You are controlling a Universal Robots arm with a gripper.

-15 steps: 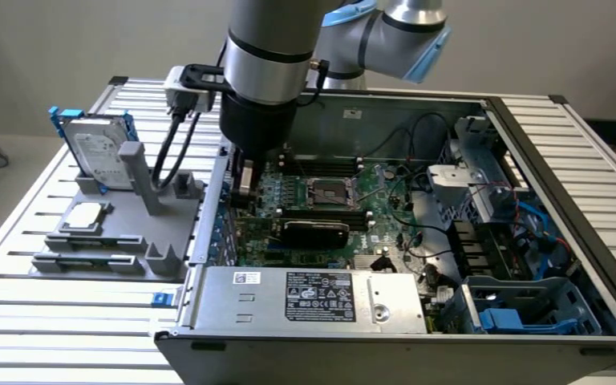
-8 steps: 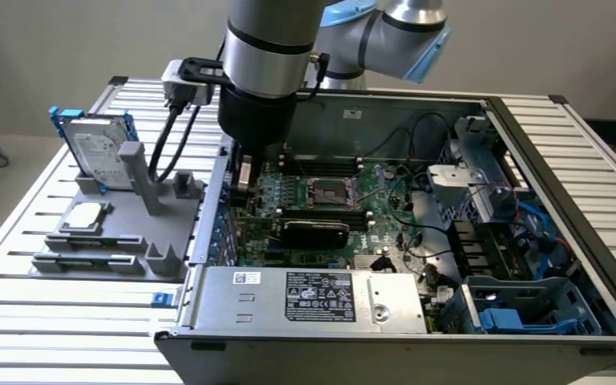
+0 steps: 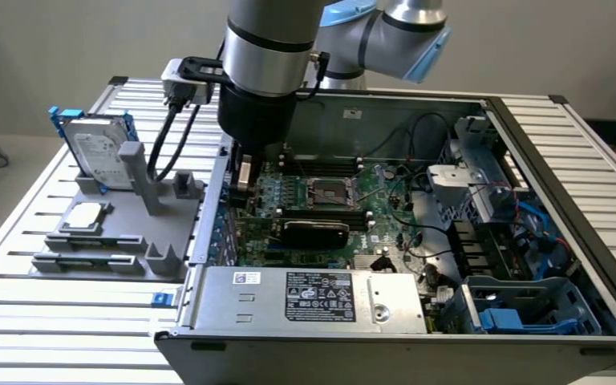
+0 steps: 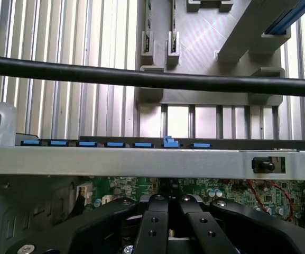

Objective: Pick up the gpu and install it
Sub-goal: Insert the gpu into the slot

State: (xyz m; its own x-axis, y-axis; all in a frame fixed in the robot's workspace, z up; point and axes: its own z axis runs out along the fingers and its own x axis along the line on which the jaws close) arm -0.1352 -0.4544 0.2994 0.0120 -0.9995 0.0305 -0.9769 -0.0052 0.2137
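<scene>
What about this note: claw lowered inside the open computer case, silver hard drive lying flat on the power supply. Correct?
Not quite. The exterior view shows the hard drive standing upright in the grey holder outside the case, not flat on the power supply. The claw is down inside the open computer case.

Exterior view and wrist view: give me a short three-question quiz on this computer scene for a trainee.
1. True or false: the hard drive lies inside the computer case.
2. The gripper is: A) wide open, B) shut, C) holding the hard drive.
3. Fill in: the arm reaches down into the case over the green ___.

Key: 1. False, it stands in the grey holder outside the case. 2. B. 3. motherboard.
</scene>
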